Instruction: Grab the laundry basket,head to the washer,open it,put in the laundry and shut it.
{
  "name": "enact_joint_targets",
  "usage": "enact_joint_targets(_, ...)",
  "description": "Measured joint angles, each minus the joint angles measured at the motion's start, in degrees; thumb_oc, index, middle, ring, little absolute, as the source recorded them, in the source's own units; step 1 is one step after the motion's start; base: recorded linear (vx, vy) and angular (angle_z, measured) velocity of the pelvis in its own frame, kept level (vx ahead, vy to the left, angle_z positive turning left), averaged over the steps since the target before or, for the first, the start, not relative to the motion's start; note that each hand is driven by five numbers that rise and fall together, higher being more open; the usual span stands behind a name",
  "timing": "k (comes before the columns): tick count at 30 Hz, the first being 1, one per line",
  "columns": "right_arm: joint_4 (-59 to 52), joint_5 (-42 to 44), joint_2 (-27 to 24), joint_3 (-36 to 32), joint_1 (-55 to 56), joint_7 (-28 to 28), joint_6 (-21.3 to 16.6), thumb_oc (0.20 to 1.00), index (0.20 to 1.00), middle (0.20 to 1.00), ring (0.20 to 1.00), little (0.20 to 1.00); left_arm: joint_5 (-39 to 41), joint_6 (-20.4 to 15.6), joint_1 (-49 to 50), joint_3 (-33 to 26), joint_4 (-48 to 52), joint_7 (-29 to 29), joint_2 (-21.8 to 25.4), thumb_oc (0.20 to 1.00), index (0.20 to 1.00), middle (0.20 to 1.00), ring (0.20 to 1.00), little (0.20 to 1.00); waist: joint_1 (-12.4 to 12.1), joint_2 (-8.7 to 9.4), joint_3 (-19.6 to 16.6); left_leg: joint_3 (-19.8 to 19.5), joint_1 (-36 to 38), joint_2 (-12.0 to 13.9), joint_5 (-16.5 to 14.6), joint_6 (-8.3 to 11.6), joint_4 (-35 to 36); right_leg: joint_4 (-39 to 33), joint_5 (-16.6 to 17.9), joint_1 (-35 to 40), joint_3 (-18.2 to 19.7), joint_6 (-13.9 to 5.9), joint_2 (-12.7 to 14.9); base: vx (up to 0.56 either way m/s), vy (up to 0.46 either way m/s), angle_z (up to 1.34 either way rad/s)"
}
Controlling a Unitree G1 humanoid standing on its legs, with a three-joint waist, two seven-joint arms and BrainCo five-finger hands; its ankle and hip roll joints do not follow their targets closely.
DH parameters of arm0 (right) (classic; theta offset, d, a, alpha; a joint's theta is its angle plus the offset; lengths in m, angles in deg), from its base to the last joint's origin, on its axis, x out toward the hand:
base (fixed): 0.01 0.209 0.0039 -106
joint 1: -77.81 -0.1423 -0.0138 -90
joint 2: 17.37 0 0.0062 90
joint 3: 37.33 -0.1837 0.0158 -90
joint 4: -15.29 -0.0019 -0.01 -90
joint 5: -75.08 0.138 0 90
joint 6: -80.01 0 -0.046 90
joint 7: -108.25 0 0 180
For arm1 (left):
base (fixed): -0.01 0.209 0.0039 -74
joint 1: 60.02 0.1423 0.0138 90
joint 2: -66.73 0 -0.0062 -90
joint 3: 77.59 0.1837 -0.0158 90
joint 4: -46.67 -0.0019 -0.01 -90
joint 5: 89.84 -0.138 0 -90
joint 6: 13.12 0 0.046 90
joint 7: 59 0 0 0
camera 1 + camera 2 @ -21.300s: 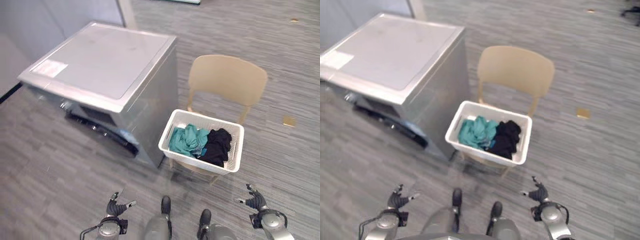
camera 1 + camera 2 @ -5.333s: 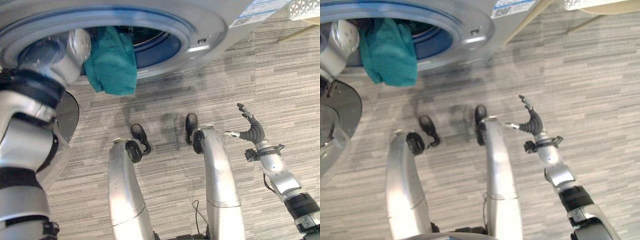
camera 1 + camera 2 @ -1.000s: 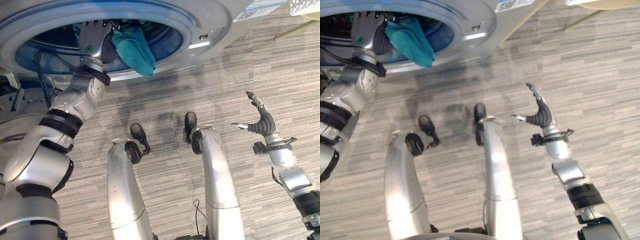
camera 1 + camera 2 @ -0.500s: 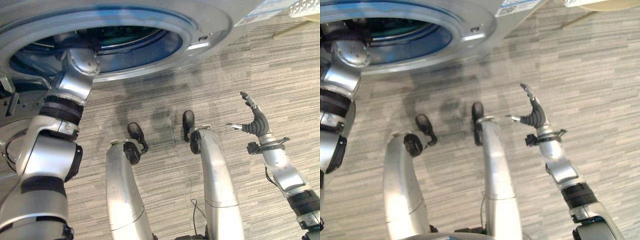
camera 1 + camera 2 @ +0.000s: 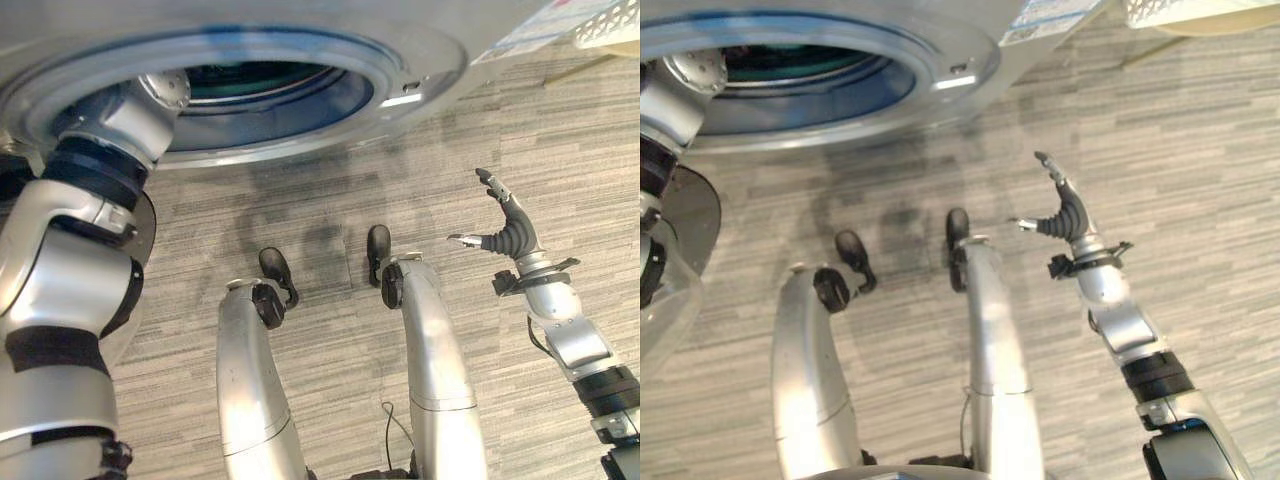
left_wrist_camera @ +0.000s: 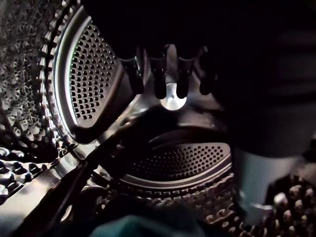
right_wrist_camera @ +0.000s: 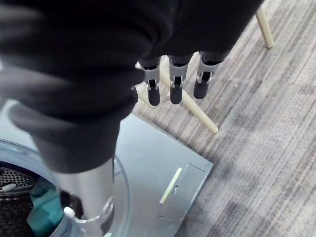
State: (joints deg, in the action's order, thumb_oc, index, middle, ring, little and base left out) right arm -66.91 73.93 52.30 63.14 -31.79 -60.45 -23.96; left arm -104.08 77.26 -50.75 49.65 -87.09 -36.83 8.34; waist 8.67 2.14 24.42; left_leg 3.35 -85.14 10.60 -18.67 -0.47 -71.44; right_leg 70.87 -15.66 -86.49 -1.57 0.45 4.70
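The washer (image 5: 425,55) stands open, its round mouth (image 5: 260,85) facing me. My left arm (image 5: 110,130) reaches through that mouth into the drum. In the left wrist view my left hand (image 6: 157,81) hangs inside the perforated drum with straight fingers and nothing in them. A teal garment (image 6: 143,228) lies on the drum floor below the hand, and the right wrist view catches it too, teal garment (image 7: 42,210). My right hand (image 5: 510,238) is held up over the floor to the right, open and empty. A corner of the white laundry basket (image 5: 612,30) shows at the top right.
The washer's glass door (image 5: 665,285) hangs open at the left, beside my left arm. Pale wooden chair legs (image 7: 197,111) stand on the grey striped carpet beyond the washer's right side, under the basket.
A second ago my left hand held the teal garment at the drum's mouth. The arm has since pushed inside and the garment has left the hand. The right hand barely moved.
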Motion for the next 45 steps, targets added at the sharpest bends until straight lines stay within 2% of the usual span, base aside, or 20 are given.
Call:
enact_joint_targets(3,0.06,0.00,0.31,-0.95,1.13,0.10,-0.06,1.000,1.000,1.000,1.000,1.000,-3.80,-0.48,8.66,-2.09,6.39,0.14,0.06,1.000,1.000,1.000,1.000,1.000,-0.45,-0.26,-0.85,0.68,3.91,-0.51,0.50,0.05,2.61,-1.63,-0.08,3.42,0.19,0.05,0.81,-0.04,0.035,0.10)
enact_joint_targets(5,0.17,-0.02,1.07,-0.96,2.62,0.10,-0.09,1.000,1.000,1.000,1.000,1.000,-5.89,-1.17,15.79,-3.58,11.48,0.04,0.04,1.000,1.000,1.000,1.000,1.000,-1.32,-0.47,-3.44,0.80,4.82,-1.25,0.62,-0.33,4.47,-3.03,-0.31,4.23,0.07,0.13,1.04,-0.09,0.042,0.09)
enact_joint_targets(8,2.06,-0.29,3.56,-0.65,3.90,0.08,-0.03,1.000,1.000,1.000,1.000,1.000,-6.53,-2.66,34.15,-13.22,18.43,-0.66,-3.91,1.000,1.000,1.000,1.000,1.000,-1.79,-0.46,-3.57,1.64,12.01,-2.38,2.71,0.50,11.08,-8.51,0.56,10.95,-0.03,-0.21,1.63,-0.11,0.052,0.13)
enact_joint_targets(9,2.12,-0.87,5.58,-1.91,4.28,0.06,0.54,1.000,1.000,1.000,1.000,1.000,-3.87,-3.90,43.28,-22.38,23.96,-2.03,-8.16,1.000,1.000,1.000,1.000,1.000,-2.06,-0.70,-3.36,2.45,15.30,-2.77,3.33,0.22,14.42,-11.31,1.12,13.75,-0.26,0.10,2.21,-0.04,0.033,0.09)
enact_joint_targets(10,2.56,-1.05,6.40,-2.01,5.46,0.50,0.77,1.000,1.000,1.000,1.000,1.000,-1.10,-5.52,49.13,-25.24,26.51,-2.51,-12.12,1.000,1.000,1.000,1.000,1.000,-2.08,-0.73,-3.41,3.15,18.85,-3.28,5.11,0.82,17.91,-13.95,2.33,16.60,0.15,-0.55,2.62,-0.02,0.054,0.11)
enact_joint_targets(12,5.05,-1.18,6.87,-0.35,8.55,-0.23,1.03,1.000,1.000,1.000,1.000,1.000,4.63,-8.19,60.34,-23.56,27.17,-5.95,-16.34,1.000,1.000,1.000,1.000,1.000,-3.62,-1.24,-4.34,3.76,28.31,-4.25,6.32,0.92,25.65,-20.40,2.97,25.51,-0.12,-1.08,3.00,0.03,0.064,0.09)
enact_joint_targets(15,9.06,-1.32,7.65,-0.91,12.06,-0.50,1.41,1.000,1.000,1.000,1.000,1.000,10.32,-9.19,70.64,-24.10,26.26,-8.85,-18.51,1.000,1.000,1.000,1.000,1.000,-4.33,-2.05,-8.30,3.98,35.84,-5.76,8.32,1.08,33.41,-26.66,3.47,32.70,-0.94,-1.96,3.72,0.07,0.033,0.13)
enact_joint_targets(19,13.58,-2.66,8.27,-0.96,15.39,-1.80,2.16,1.000,1.000,1.000,1.000,1.000,14.16,-10.04,76.92,-24.29,20.76,-12.04,-19.25,1.000,1.000,1.000,1.000,1.000,-4.99,-2.68,-10.76,3.92,45.31,-7.54,10.41,0.95,41.93,-33.07,4.22,41.70,-1.95,-2.67,4.42,0.07,0.022,0.12)
enact_joint_targets(26,25.06,-3.25,12.77,-1.89,21.64,-2.93,2.90,1.000,1.000,1.000,1.000,1.000,16.25,-11.43,86.44,-26.49,12.03,-14.98,-25.26,1.000,1.000,1.000,1.000,1.000,-5.44,-2.29,-13.90,4.13,70.91,-8.13,15.62,1.03,62.35,-51.82,8.35,66.60,-4.70,-4.08,3.34,0.18,0.022,-0.02)
enact_joint_targets(30,27.07,-2.63,15.67,-5.28,26.39,-2.85,3.28,1.000,1.000,1.000,1.000,1.000,15.65,-10.59,89.31,-25.83,5.77,-14.85,-26.77,1.000,1.000,1.000,1.000,1.000,-5.19,-1.98,-20.28,6.50,83.39,-7.87,17.88,1.06,73.40,-63.29,11.81,78.04,-3.48,-4.94,1.04,0.24,0.071,-0.30)
enact_joint_targets(31,27.10,-2.15,16.69,-5.61,26.95,-2.75,3.27,1.000,1.000,1.000,1.000,1.000,15.51,-10.24,89.22,-25.18,5.23,-14.60,-27.40,1.000,1.000,1.000,1.000,1.000,-3.93,-1.58,-22.24,7.66,85.47,-8.14,17.88,1.10,75.02,-65.11,12.60,79.46,-2.41,-5.22,0.60,0.19,0.081,-0.66)
enact_joint_targets(33,26.97,-1.61,18.54,-5.72,26.40,-2.71,3.26,1.000,1.000,1.000,1.000,1.000,14.83,-9.85,89.03,-23.57,5.20,-14.56,-27.13,1.000,1.000,1.000,1.000,1.000,-4.23,-0.89,-22.87,10.82,88.09,-8.10,18.10,1.26,76.09,-65.47,13.74,79.79,-0.40,-5.37,0.11,0.04,0.042,-1.03)
enact_joint_targets(36,26.95,-0.93,19.02,-5.39,26.77,-2.45,3.66,1.000,1.000,1.000,1.000,1.000,13.09,-8.71,88.35,-23.25,5.18,-12.81,-26.92,1.000,1.000,1.000,1.000,1.000,-2.59,-0.22,-23.68,15.16,88.40,-8.35,18.16,1.11,76.01,-65.60,16.83,76.72,1.28,-6.29,-0.19,-0.05,-0.029,-1.22)
enact_joint_targets(38,26.95,-0.79,19.36,-5.44,26.24,-2.29,4.03,1.000,1.000,1.000,1.000,1.000,12.95,-8.60,89.54,-23.09,5.13,-13.06,-24.75,1.000,1.000,1.000,1.000,1.000,-3.95,0.07,-23.55,19.57,88.64,-8.26,18.06,0.94,76.02,-67.00,19.10,74.57,-1.34,-6.10,0.40,-0.01,-0.090,-1.33)
enact_joint_targets(39,27.03,-0.21,19.43,-5.86,26.90,-2.14,4.19,1.000,1.000,1.000,1.000,1.000,12.93,-8.02,89.55,-22.96,5.28,-13.26,-24.80,1.000,1.000,1.000,1.000,1.000,-3.14,-0.62,-23.18,21.87,88.93,-7.85,17.28,0.32,76.09,-68.95,18.82,74.97,-5.64,-5.74,1.33,0.01,-0.077,-0.73)
enact_joint_targets(40,26.95,0.12,19.72,-5.88,27.27,-1.99,4.33,1.000,1.000,1.000,1.000,1.000,12.90,-7.37,89.69,-23.17,5.25,-12.95,-24.90,1.000,1.000,1.000,1.000,1.000,-2.85,-0.62,-22.99,24.08,89.49,-7.46,16.72,1.20,76.09,-68.71,18.77,74.47,-9.09,-5.69,1.54,0.05,-0.128,-1.19)
enact_joint_targets(41,26.78,0.14,20.75,-5.92,27.51,-1.94,4.44,1.000,1.000,1.000,1.000,1.000,12.89,-6.75,91.34,-23.72,5.29,-12.05,-24.19,1.000,1.000,1.000,1.000,1.000,-4.58,-1.05,-22.66,29.22,90.81,-6.36,16.37,1.66,76.14,-66.04,17.38,73.46,-16.76,-3.54,3.56,0.03,-0.055,-1.49)
enact_joint_targets(43,26.33,0.17,21.00,-5.76,27.72,-1.78,4.47,1.000,1.000,1.000,1.000,1.000,12.78,-6.29,93.80,-23.94,6.13,-13.08,-22.95,1.000,1.000,1.000,1.000,1.000,-6.02,-2.16,-22.39,34.65,92.03,-4.17,15.72,1.78,76.44,-58.01,15.30,72.14,-27.83,-4.12,6.84,-0.02,-0.131,-1.48)
enact_joint_targets(44,26.13,0.17,20.89,-5.88,27.81,-1.58,4.47,1.000,1.000,1.000,1.000,1.000,12.17,-6.39,94.00,-23.43,7.15,-13.53,-22.75,1.000,1.000,1.000,1.000,1.000,-5.86,-1.97,-22.37,36.16,92.08,-3.85,15.79,1.92,76.43,-55.48,14.72,71.65,-28.77,-4.26,7.53,0.03,-0.242,-1.22)
enact_joint_targets(45,25.89,0.16,20.74,-5.92,27.84,-1.49,4.57,1.000,1.000,1.000,1.000,1.000,10.94,-6.87,94.28,-22.38,10.08,-14.37,-22.64,1.000,1.000,1.000,1.000,1.000,-6.61,-1.24,-22.50,38.81,92.51,-3.33,16.30,3.45,76.41,-52.68,12.28,71.65,-34.14,-3.72,10.00,0.07,-0.142,-1.03)
